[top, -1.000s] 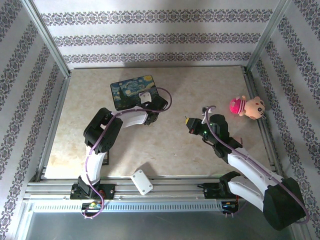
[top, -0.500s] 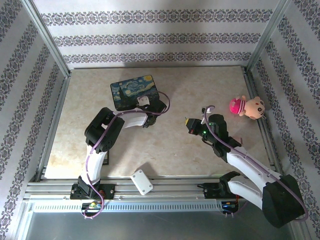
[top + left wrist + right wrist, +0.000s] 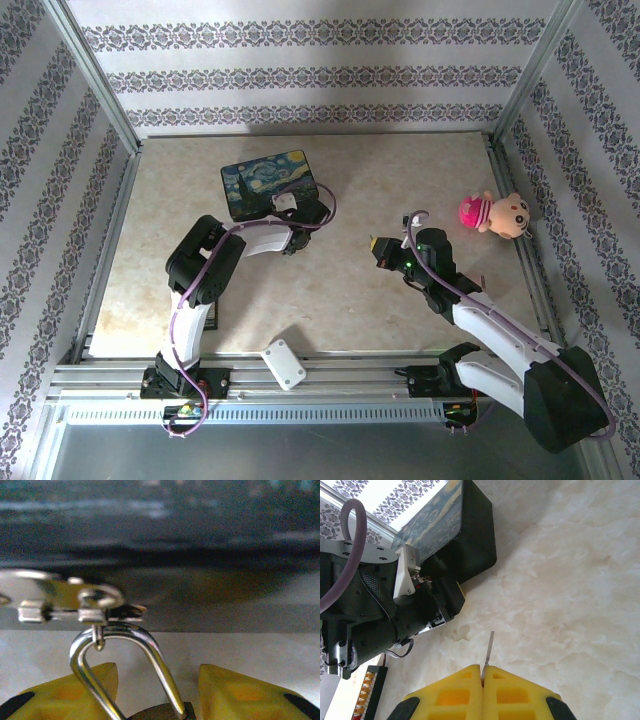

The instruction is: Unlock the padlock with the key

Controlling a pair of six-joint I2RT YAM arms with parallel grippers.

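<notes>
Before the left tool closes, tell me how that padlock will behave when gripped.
The padlock is hooked by its shackle through the box's latch, so it will probably swing rather than stay put when nudged. It looks all metal: likely rigid, dense for its size and smooth, so it may slip between the left tool's yellow fingers.

The left gripper point(image 3: 296, 218) noses up to the near side of the starry-night box point(image 3: 268, 180), which lies just ahead of its jaws. Well off to their right, across bare marble table point(image 3: 200, 170), the yellow-tipped right gripper point(image 3: 377, 247) points back toward them. A pink plush toy point(image 3: 495, 213) lies well behind the right jaws.
</notes>
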